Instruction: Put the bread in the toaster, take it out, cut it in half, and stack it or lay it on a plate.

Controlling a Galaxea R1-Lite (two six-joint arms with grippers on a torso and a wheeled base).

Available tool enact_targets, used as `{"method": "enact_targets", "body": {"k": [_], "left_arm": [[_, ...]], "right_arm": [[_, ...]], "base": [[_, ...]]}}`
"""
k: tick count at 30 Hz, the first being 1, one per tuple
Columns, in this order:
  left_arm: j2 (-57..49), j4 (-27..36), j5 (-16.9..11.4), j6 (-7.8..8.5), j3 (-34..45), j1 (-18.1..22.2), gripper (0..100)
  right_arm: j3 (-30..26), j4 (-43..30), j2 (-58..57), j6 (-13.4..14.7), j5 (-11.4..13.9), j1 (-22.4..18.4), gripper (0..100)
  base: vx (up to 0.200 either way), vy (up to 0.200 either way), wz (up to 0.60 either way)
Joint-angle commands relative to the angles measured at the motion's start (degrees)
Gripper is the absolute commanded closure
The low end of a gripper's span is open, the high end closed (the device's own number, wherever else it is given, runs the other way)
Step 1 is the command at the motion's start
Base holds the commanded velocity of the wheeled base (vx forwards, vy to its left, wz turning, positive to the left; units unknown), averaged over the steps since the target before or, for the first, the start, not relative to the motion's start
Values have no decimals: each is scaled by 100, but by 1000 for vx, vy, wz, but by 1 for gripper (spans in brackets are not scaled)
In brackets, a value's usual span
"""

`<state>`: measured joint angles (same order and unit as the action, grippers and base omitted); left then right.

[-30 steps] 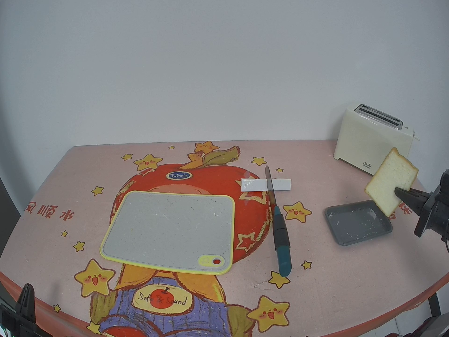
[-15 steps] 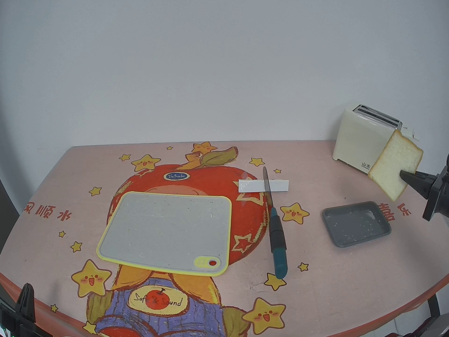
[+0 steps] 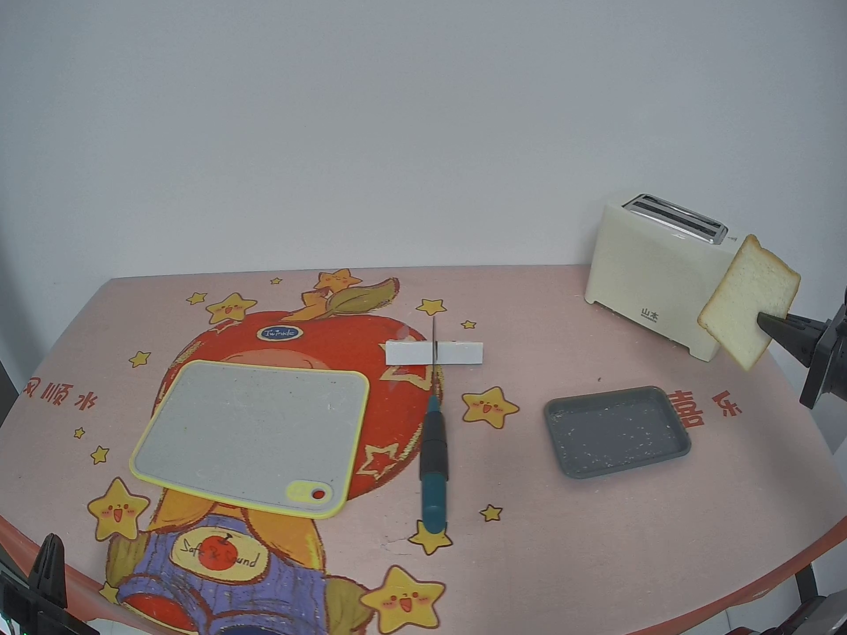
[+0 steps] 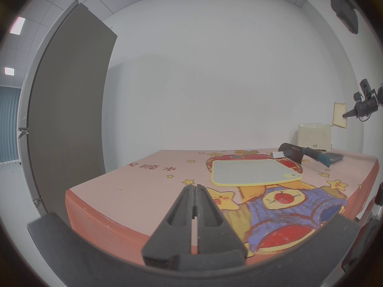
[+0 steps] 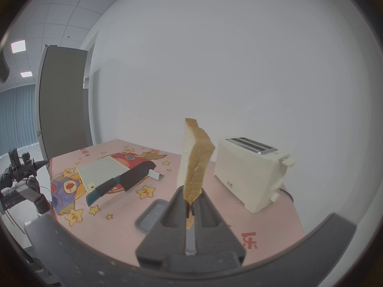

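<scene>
Right gripper [image 3: 764, 319] clamped on lower edge of bread slice [image 3: 750, 297], held tilted in air just beside toaster [image 3: 653, 275], short of slots [image 3: 675, 216]; left gripper [image 4: 195, 192] closed, empty. Step judged: insertion; slice would need squaring upright, lining with one slot, then lowering slowly to avoid snagging crust.

The head camera looks forward and down from above the near edge of the surface [image 3: 547, 522], taking in most of it. The left wrist camera sits low off the near left corner, looking across it past its own fingers [image 4: 179, 216]. The right wrist camera sits higher, close to the toaster [image 5: 247, 172]. All three share the cutting board [image 3: 251, 434] and toaster.
</scene>
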<state>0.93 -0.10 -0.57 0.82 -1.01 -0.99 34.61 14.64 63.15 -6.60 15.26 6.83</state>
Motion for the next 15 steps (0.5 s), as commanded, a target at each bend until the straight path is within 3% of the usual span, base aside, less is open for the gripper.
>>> {"method": "enact_targets", "body": {"k": [1,4,9,12,15], "left_arm": [[-5,-8,5,6,101,2,100],[-5,1,5,6,101,-7,100],[-5,-8,5,6,101,-7,100],[-5,1,5,-3,101,2,100],[-5,1,5,-3,101,-7,100]], "right_arm": [[81,4,101,-17,3,3,100],[195,4,198,-35,3,12,100],[301,4,303,-132,21,20,100],[318,4,374,-430,56,12,100],[318,4,409,-545,73,12,100]], "base": [[0,-200,0],[0,-200,0],[0,0,0],[0,0,0],[0,0,0]]}}
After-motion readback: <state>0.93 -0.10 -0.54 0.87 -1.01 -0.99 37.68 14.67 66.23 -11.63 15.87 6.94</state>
